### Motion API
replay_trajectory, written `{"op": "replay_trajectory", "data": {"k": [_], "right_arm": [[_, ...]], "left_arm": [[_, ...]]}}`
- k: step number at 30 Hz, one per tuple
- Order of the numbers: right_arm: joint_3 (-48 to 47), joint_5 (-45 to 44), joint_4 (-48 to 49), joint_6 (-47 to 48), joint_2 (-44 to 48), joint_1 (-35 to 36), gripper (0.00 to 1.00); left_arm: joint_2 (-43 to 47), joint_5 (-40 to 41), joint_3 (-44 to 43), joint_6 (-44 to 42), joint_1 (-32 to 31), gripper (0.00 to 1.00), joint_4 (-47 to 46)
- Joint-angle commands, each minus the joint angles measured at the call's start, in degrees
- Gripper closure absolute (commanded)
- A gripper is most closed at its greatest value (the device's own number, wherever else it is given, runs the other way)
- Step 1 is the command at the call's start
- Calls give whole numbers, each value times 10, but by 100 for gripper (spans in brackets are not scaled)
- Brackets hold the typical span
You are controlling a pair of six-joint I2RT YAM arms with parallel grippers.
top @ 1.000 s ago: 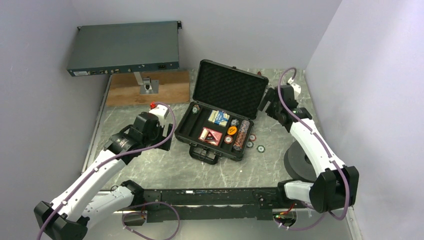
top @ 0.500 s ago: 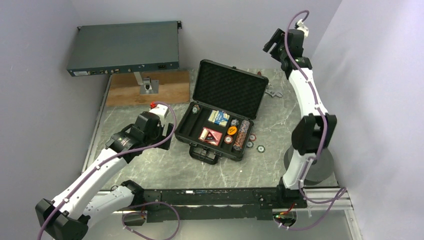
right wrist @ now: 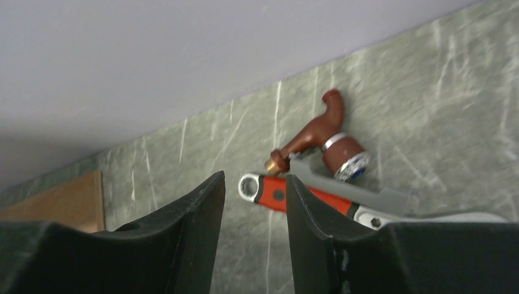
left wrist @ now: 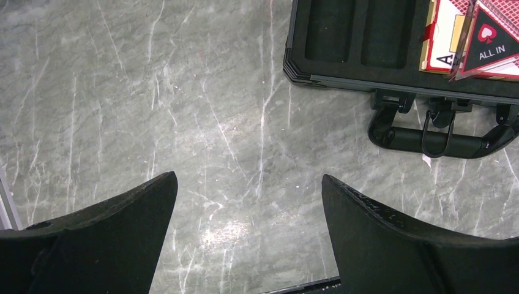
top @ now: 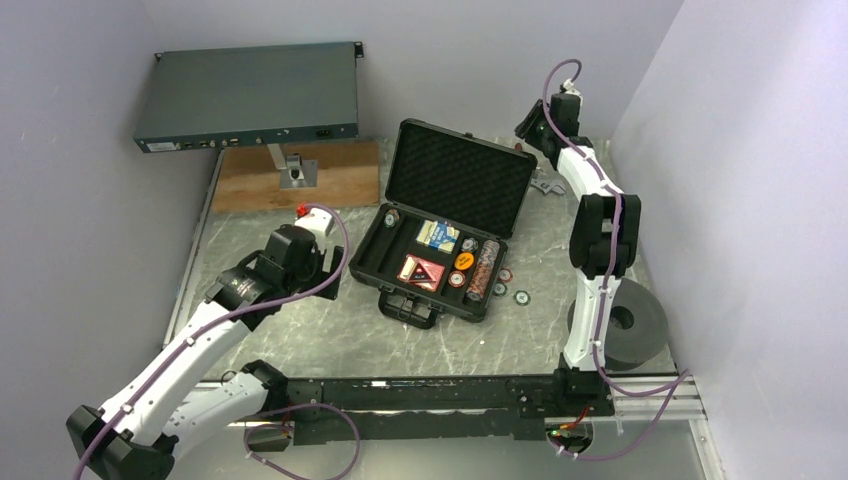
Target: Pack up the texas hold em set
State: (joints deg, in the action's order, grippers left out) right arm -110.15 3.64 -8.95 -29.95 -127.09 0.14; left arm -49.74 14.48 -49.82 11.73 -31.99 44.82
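A: Where is the case [top: 455, 180]?

B: In the middle of the table [top: 300, 330], a little right of centre. It is black and lies open, its lid upright on the far side and lined with dark foam. The handle [left wrist: 428, 138] lies at the near edge.

A: What is inside?

B: A blue deck [top: 437, 235] in a far compartment and a red deck [top: 421, 271] nearer. A triangular "ALL IN" marker [left wrist: 489, 49] rests on the red deck. The orange disc [top: 463, 261] sits just right of the red deck. A row of chips [top: 484, 268] fills the rightmost slot. The two left slots look mostly bare.

A: Is anything outside it?

B: Three loose chips [top: 507, 277] lie on the table just beside the case's near right corner.

A: And the arms?

B: The left gripper [left wrist: 248, 184] hangs over bare table just near-left of the case, its jaws spread wide and holding nothing. The right gripper [right wrist: 254, 184] is raised at the far right, behind the lid. Only a narrow gap shows between its jaws, with nothing in it. Through that gap a red-handled wrench [right wrist: 275, 193] lies against a brown piece [right wrist: 318, 135] with a chrome collar.
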Motion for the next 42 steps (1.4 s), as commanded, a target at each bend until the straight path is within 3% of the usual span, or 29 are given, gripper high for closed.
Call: {"op": "replay_trajectory", "data": {"k": [1, 7, 20, 29, 42], "right_arm": [[67, 85, 85, 17, 59, 1, 58], [141, 162, 100, 14, 94, 1, 61], [208, 282, 106, -7, 173, 12, 63], [253, 294, 71, 17, 241, 21, 62], [288, 301, 36, 22, 269, 42, 61]], "left_arm": [[16, 2, -5, 0, 3, 6, -15], [19, 1, -5, 0, 4, 6, -16], [21, 6, -5, 2, 5, 7, -15], [23, 8, -4, 2, 5, 7, -15], [26, 11, -4, 4, 4, 7, -14]]}}
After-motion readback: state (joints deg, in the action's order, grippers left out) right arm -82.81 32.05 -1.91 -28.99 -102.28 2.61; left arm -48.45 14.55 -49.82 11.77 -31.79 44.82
